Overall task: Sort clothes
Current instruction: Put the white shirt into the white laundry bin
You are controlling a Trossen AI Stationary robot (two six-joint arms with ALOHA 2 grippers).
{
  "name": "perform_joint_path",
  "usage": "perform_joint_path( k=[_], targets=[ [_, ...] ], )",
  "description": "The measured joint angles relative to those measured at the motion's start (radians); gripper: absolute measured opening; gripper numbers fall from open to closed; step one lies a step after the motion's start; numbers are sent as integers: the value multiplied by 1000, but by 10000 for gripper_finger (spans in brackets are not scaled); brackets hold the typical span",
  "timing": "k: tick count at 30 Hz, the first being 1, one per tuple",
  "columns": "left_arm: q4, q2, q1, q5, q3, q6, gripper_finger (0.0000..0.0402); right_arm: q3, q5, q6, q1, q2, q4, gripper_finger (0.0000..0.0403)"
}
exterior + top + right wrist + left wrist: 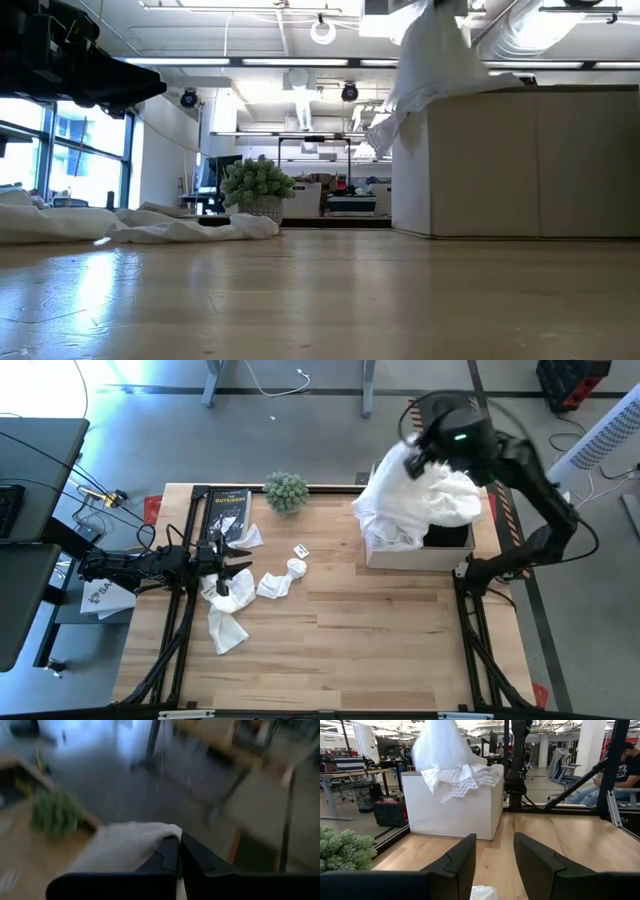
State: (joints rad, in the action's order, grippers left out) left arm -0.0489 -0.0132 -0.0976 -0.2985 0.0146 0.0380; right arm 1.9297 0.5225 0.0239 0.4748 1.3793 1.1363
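Note:
My right gripper is raised above the white box at the table's far right and is shut on a large white garment. The low view shows the garment hanging over the box. My left gripper is open and empty at the table's left, above several white garments that lie flat on the table. A bit of white cloth shows below its fingers. I see a black garment in the white box. My right gripper pinches a bunched upper part of the white garment between its two shut fingers; I cannot tell one layer from several. The garment hangs slack below the gripper. Its lower folds rest on the box's rim and left wall.
A black book with yellow lettering lies at the far left. A green plant stands at the far edge. More white pieces lie near the left gripper. Bare wood fills the near middle and right.

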Motion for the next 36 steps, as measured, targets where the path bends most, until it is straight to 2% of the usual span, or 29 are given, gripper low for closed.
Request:
perform_joint_path(
  k=[3, 5, 9, 13, 16, 19, 22, 26, 31, 36],
  targets=[
    [0, 0, 0, 0, 0, 0, 131, -191, -114, 130, 48, -14, 97, 0],
    [0, 0, 0, 0, 0, 0, 131, -341, -168, 175, 70, -26, 90, 0],
    [0, 0, 0, 0, 0, 0, 131, -653, -183, 269, 142, -27, 56, 0],
    [0, 0, 0, 0, 0, 0, 131, -946, -232, 355, 246, -15, -103, 0],
    [0, 0, 0, 0, 0, 0, 131, -1051, -320, 363, 307, -11, -248, 0],
    [0, 0, 0, -1, -1, 0, 131, -1059, -324, 361, 318, -7, -309, 0],
    [0, 0, 0, -1, -1, 0, 131, -1035, -299, 350, 314, -17, -245, 4],
    [0, 0, 0, 0, -1, 0, 131, -819, -331, 307, 303, -21, -54, 30],
    [0, 0, 0, -1, -1, 0, 131, -533, -333, 269, 297, -27, 127, 100],
    [0, 0, 0, -1, -1, 0, 131, -302, -404, 264, 297, -37, 291, 165]
  ],
)
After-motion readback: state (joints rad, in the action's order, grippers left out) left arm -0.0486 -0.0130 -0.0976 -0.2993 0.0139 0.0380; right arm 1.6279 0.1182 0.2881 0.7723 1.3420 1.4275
